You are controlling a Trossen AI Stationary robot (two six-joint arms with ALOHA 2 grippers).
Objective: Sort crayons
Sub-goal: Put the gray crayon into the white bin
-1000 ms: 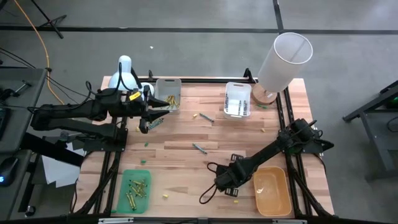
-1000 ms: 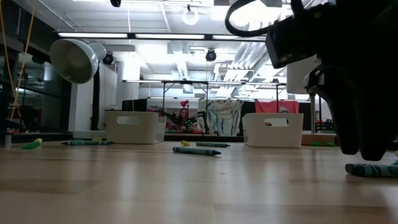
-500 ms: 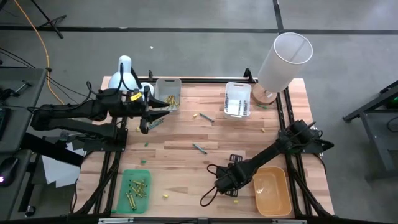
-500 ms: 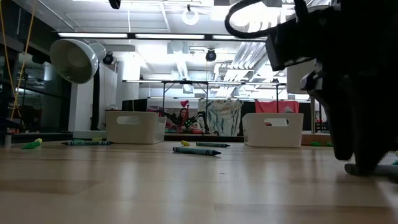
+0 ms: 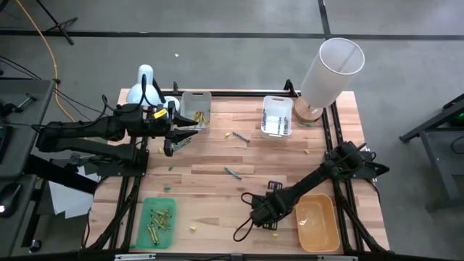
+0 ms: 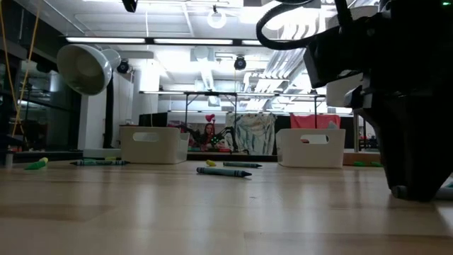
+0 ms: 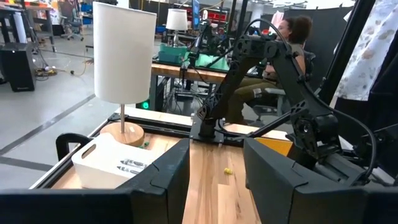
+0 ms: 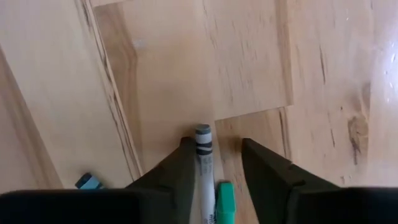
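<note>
My right gripper point(image 5: 264, 215) points down at the table's near part, left of the orange tray point(image 5: 319, 225). In the right wrist view it point(image 8: 214, 146) stands open over the wood. A pale grey crayon point(image 8: 203, 155) and a green crayon point(image 8: 224, 198) lie between its fingers, along them. The gripper point(image 6: 414, 188) only partly hides them in the low view. My left gripper point(image 5: 177, 136) waits open and level near the far left, with nothing between its fingers. More crayons point(image 5: 233, 172) point(image 5: 239, 136) lie loose on the table. My right gripper's fingers come from above and lie along the grey crayon, which rests flat on the table. The crayon's side lies right beside one finger point(image 8: 180, 171), and I cannot tell whether they touch. A gap shows between the green crayon and the other finger point(image 8: 267, 171).
A green tray point(image 5: 145, 230) with several crayons stands at the near left. Two white trays point(image 5: 196, 96) point(image 5: 278, 100) stand at the far edge, and a white lamp point(image 5: 330, 72) at the far right. Small yellow bits point(image 5: 193, 228) point(image 5: 275, 233) lie near the front.
My right gripper has sunk a little, down onto the table over the crayon. In the low view that crayon showed beside the fingers a second ago and is now only partly hidden behind them.
</note>
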